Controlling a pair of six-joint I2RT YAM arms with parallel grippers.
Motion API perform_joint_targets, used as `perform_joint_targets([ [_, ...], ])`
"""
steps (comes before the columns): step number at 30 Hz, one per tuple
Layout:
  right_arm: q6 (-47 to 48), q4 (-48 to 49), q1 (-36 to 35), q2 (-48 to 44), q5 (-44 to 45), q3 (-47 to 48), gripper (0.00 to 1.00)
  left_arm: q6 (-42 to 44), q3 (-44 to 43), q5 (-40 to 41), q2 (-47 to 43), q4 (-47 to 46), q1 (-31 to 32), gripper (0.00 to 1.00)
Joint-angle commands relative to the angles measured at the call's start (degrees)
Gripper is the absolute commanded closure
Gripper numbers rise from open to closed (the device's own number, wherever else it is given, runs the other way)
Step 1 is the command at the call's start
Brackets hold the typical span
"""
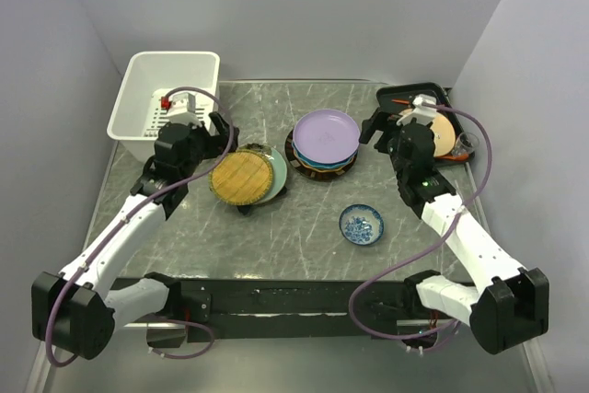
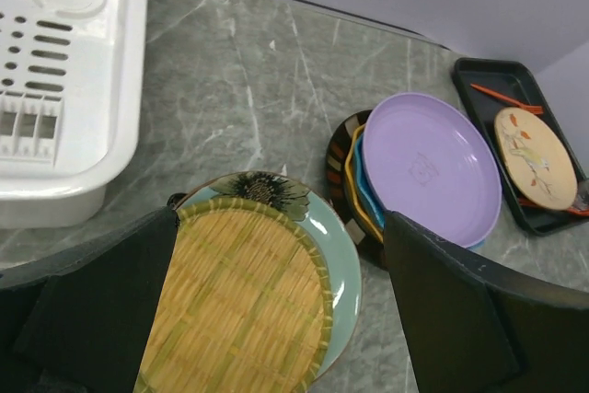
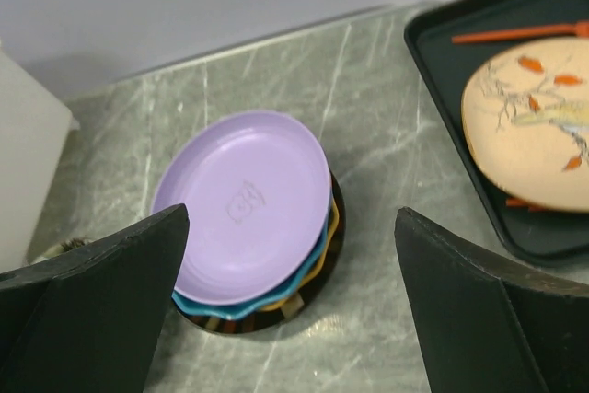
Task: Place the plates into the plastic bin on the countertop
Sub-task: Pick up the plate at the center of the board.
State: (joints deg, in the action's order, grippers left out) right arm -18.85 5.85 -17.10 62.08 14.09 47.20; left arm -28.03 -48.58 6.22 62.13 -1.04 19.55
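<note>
Left gripper (image 2: 276, 319), jaws spread, hovering over yellow woven plate (image 2: 230, 292) lying on pale green plate (image 2: 342, 264); right gripper (image 3: 290, 310), spread and empty, hanging above lavender plate (image 3: 244, 204). Plastic bin (image 1: 138, 89) sitting back-left on countertop (image 1: 304, 218). Risk: grip catching two stacked rims, dragging lower plate.

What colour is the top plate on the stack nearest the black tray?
The top plate is plain lavender; the right wrist view shows it best.
</note>
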Motion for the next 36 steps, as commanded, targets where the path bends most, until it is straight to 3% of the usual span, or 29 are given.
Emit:
perform_joint_targets([
  [1, -1.89, -1.54, 0.23, -0.30, 1.21, 1.32, 0.00, 1.14, -5.56, -4.37, 1.67, -0.99, 0.14, 0.01],
  [5, -2.41, 1.97, 1.19, -1.70, -1.43, -1.40, 0.00, 2.89, -10.55, -8.76, 6.94, 0.15, 0.14, 0.01],
  [15, -7.16, -4.71, 7.08, 7.87, -11.70, 6.50, 0.00, 3.68, -22.43, -21.68, 22.14, 3.76, 0.58, 0.01],
  [22, -10.15, -4.97, 8.75, 16.12, -18.56, 12.03, 0.00, 4.30, -32.01, -23.79, 30.59, 7.98, 2.16, 0.01],
  [29, -9.98, -5.41, 8.84, 19.30, -20.76, 13.27, 0.01, 3.34, -32.90, -24.76, 33.49, 7.54, 2.25, 0.01],
  [36, -9.71, -5.14, 8.84, 21.23, -22.70, 12.48, 0.10, 2.98, -34.74, -26.78, 36.92, 8.60, 2.25, 0.01],
])
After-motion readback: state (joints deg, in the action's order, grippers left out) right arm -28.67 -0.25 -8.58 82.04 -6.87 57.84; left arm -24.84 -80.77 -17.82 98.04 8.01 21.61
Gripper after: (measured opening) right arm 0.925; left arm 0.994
